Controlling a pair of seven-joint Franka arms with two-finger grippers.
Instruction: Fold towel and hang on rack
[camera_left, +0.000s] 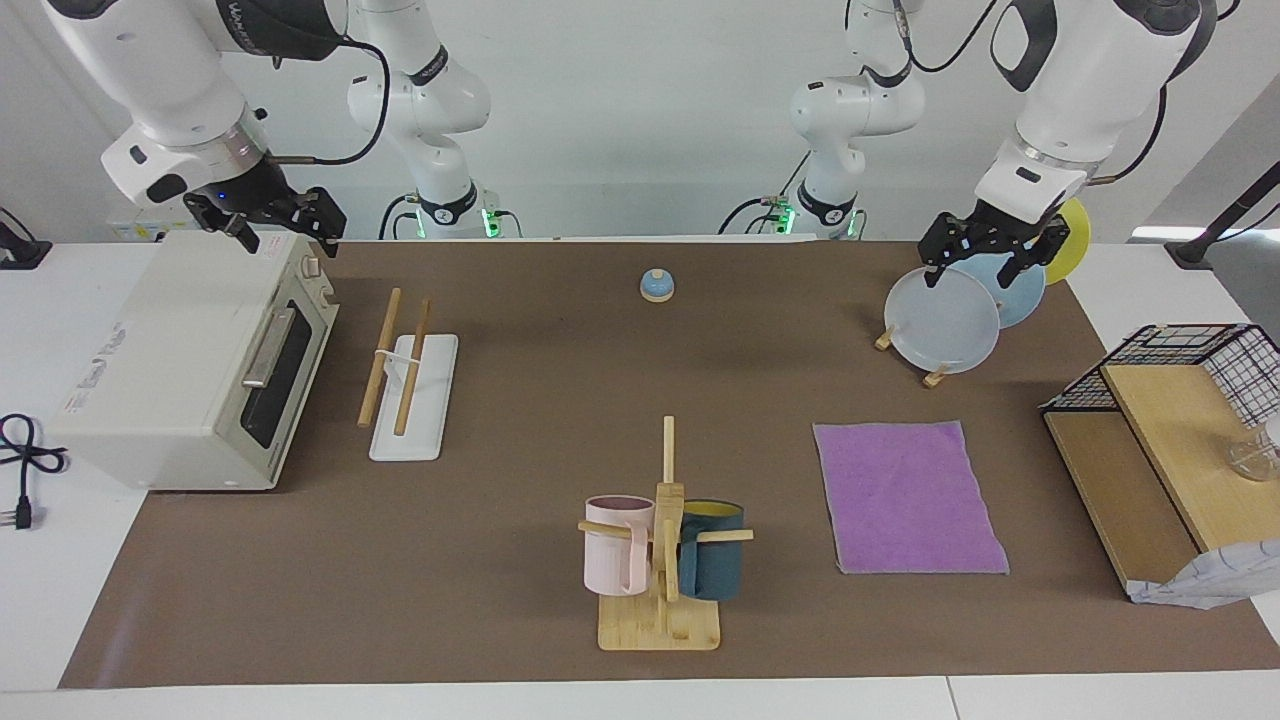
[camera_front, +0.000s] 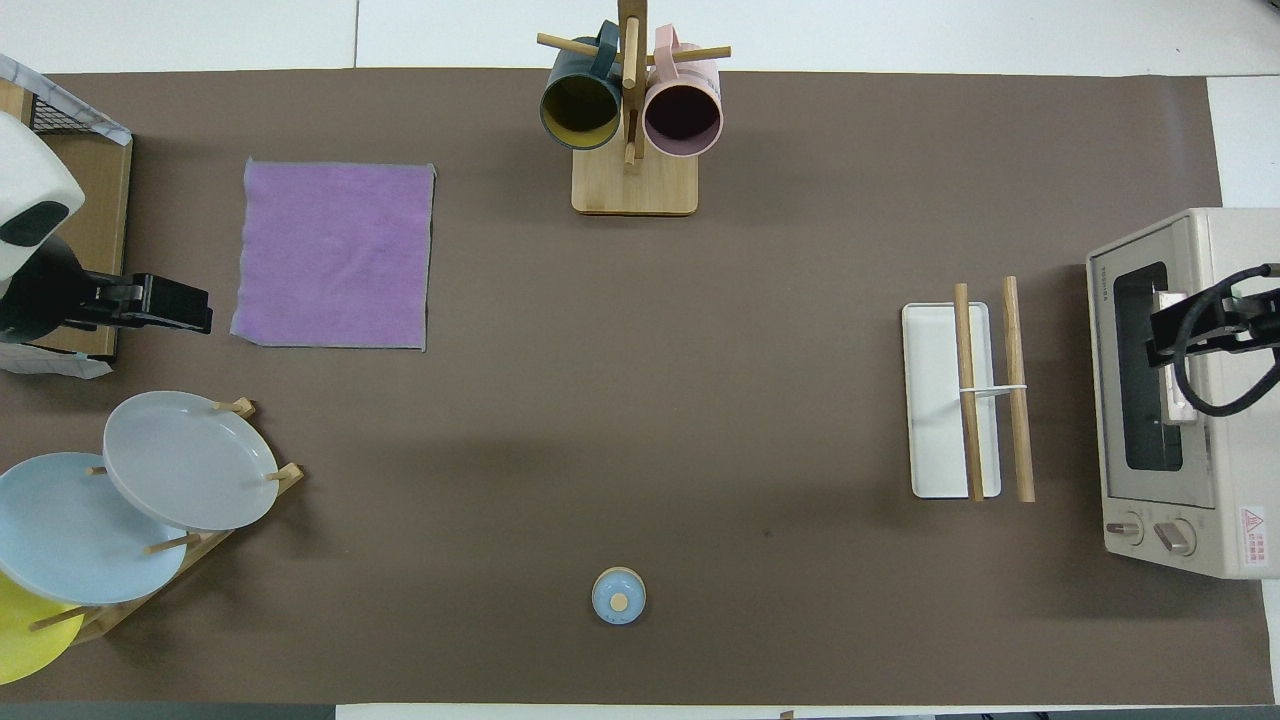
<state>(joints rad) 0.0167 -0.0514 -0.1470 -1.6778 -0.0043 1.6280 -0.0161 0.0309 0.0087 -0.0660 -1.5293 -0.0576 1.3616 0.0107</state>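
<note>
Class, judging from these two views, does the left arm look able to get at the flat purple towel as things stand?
Probably yes. The square purple cloth towel lies flat and uncovered at the left arm's end of the table, nothing resting on it. The left end effector hangs in the air near the towel.

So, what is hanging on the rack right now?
Nothing: the rack has both rods bare. The towel lies flat, purple face up, on the mat; its underside is hidden.

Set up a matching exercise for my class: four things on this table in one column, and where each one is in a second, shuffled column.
1 towel
2 rack
3 left gripper
4 right gripper

A over the toaster oven
B beside the toaster oven
C in the air near the towel
D flat on the mat, toward the left arm's end

Pairs: 1-D, 2-B, 3-C, 4-A
</note>
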